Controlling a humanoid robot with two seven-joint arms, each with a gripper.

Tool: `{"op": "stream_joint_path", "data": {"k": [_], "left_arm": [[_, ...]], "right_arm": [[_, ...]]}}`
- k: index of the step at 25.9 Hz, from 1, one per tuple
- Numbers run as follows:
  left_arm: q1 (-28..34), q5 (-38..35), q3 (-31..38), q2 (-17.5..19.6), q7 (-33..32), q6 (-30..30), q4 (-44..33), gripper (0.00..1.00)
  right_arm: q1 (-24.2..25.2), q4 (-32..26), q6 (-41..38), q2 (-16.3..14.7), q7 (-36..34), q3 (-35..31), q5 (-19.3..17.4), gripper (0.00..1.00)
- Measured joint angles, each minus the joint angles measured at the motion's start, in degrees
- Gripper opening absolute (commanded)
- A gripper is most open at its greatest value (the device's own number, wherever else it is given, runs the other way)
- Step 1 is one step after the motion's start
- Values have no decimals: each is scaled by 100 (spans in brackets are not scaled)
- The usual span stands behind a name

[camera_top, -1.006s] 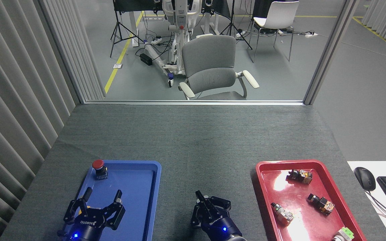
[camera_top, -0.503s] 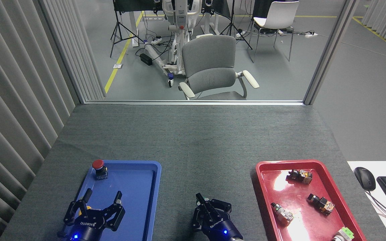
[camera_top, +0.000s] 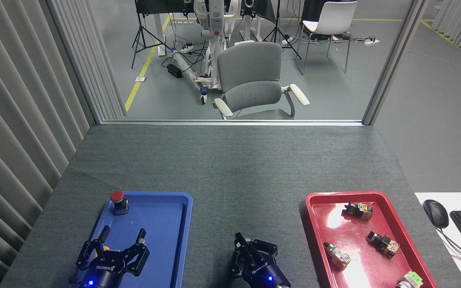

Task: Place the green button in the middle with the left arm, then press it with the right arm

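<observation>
Although only a sliver of the green button [camera_top: 247, 239] shows, on the near middle [camera_top: 230, 200] of the tabletop beneath the closed right end effector [camera_top: 241, 242], it seems light and rigid, best pinched by its base, while the left end effector [camera_top: 122, 239] hangs open.

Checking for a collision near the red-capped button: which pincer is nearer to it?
Left. The left pincer hangs over the blue tray just this side of the red-capped button; the right pincer is over the mat, well off to its right.
</observation>
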Motion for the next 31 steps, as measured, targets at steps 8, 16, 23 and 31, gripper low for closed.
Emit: {"op": "stream_joint_path", "data": {"k": [8, 16, 23, 31], "left_arm": [[35, 1, 20, 24, -8, -13, -68, 99], [-15, 4, 44, 35, -17, -16, -45, 99], [-31, 42, 50, 37, -23, -5, -38, 99], [-5, 52, 50, 42, -24, -15, -48, 99]], "right_arm": [[-5, 137, -7, -5, -92, 1, -8, 0], [8, 190, 83, -3, -174, -18, -24, 0], [-4, 141, 368, 36, -708, -93, -73, 0], [-9, 73, 576, 60, -1000, -113, -222, 0]]}}
